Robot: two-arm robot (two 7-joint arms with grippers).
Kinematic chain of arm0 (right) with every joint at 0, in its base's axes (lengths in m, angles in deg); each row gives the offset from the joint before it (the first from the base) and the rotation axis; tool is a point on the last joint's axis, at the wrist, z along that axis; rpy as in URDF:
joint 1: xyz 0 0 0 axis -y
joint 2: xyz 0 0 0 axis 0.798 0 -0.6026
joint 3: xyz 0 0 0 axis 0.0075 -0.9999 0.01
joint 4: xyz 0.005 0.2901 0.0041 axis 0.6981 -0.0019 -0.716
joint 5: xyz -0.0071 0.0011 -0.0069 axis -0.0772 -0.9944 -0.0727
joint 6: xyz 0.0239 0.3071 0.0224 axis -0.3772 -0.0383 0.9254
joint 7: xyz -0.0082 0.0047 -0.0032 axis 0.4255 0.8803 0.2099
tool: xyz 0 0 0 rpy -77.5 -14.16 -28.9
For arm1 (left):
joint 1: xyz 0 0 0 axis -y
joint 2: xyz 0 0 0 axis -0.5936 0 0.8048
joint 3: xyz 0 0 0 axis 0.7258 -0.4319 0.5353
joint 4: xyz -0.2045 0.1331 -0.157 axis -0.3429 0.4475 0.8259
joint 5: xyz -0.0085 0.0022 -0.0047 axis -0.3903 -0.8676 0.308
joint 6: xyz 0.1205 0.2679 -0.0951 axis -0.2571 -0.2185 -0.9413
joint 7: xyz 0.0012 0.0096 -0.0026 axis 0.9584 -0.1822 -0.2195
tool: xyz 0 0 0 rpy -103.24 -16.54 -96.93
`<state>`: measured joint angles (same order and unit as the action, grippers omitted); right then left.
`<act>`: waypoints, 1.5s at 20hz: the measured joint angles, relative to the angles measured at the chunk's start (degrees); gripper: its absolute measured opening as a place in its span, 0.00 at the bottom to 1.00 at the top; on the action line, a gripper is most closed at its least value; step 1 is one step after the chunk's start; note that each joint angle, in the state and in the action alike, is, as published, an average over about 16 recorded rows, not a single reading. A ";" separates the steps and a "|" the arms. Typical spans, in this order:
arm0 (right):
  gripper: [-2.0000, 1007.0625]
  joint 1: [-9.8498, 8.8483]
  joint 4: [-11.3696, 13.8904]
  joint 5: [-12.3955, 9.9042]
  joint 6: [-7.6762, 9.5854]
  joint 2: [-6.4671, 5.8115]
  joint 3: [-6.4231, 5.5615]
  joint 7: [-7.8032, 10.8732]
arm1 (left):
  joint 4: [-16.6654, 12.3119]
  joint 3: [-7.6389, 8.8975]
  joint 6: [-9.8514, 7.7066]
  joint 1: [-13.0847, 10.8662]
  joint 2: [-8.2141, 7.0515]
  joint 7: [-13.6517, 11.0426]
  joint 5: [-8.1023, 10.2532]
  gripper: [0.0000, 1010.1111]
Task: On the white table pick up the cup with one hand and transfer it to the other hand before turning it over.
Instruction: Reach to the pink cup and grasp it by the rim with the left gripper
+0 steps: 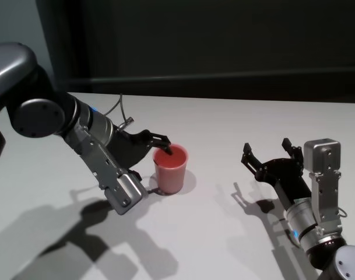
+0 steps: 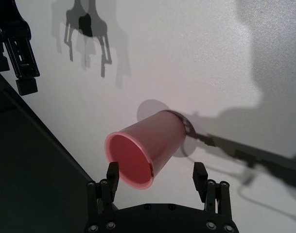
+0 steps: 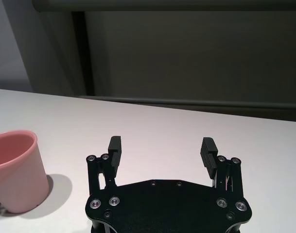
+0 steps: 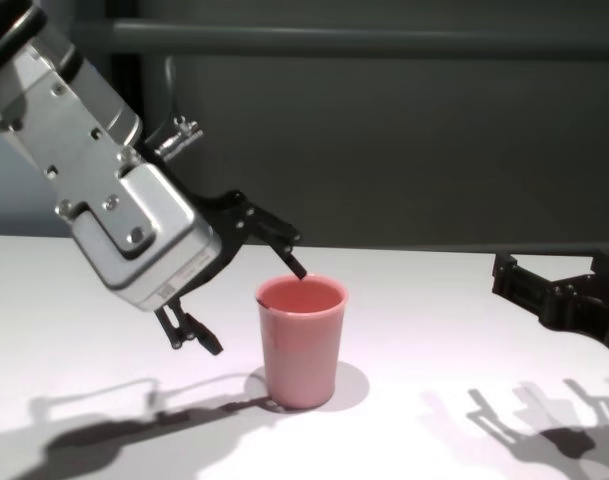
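White table (image 1: 224, 122) holds our upright pink cup (image 1: 170, 170); our left gripper (image 1: 147, 156), spread wide at its nine o'clock, could tip it; right gripper (image 1: 271, 158) waits open at three o'clock.

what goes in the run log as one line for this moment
cup: upright on white table | left gripper: open, fingers straddling cup rim, not closed | right gripper: open, idle, apart from cup
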<state>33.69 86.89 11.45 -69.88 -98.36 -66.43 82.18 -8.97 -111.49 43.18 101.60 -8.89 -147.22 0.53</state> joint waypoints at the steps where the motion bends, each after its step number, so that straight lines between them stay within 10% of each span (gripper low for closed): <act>1: 1.00 0.00 0.00 0.00 0.00 0.00 0.00 0.00 | 0.37 -0.34 0.14 0.27 0.29 -0.12 -0.08 0.99; 30: 1.00 0.00 0.00 0.00 0.00 0.00 0.00 0.00 | 9.95 -8.64 2.55 7.31 6.53 -2.62 -3.17 0.99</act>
<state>33.69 86.89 11.45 -69.88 -98.36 -66.43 82.18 0.99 -120.13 45.73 108.90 -2.36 -149.84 -2.65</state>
